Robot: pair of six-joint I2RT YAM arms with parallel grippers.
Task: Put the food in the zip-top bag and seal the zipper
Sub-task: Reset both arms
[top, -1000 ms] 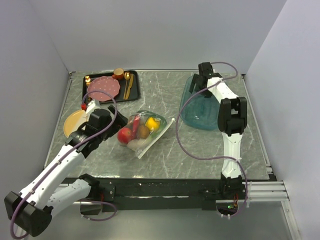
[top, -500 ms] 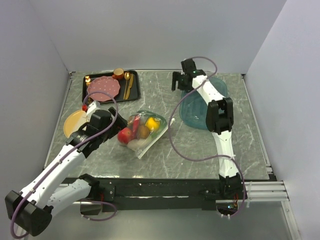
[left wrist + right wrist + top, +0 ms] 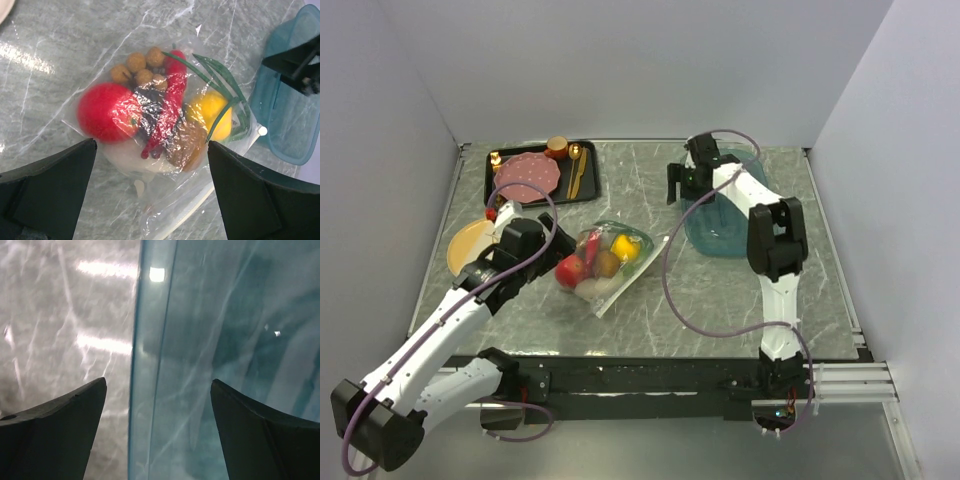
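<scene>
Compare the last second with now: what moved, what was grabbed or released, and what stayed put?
The right gripper swung left across the teal tray to its left rim, then came slightly nearer, jaws open and empty. Nothing was taken or released. The left gripper, open above the zip-top bag, the food inside it and the tray stayed put.

the right gripper (image 3: 680, 186) has swung out of the upper right of centre in the top view, where it hung over the far rim of the tray (image 3: 718, 238), leftward and then a little down the frame. it now sits at the tray's left rim, jaws wide on either side of that rim, one over the tray and one over the table (image 3: 640, 185). the right arm's elbow (image 3: 777, 238) dipped left and came back right, and the cable (image 3: 665, 275) loop has shifted left.
</scene>
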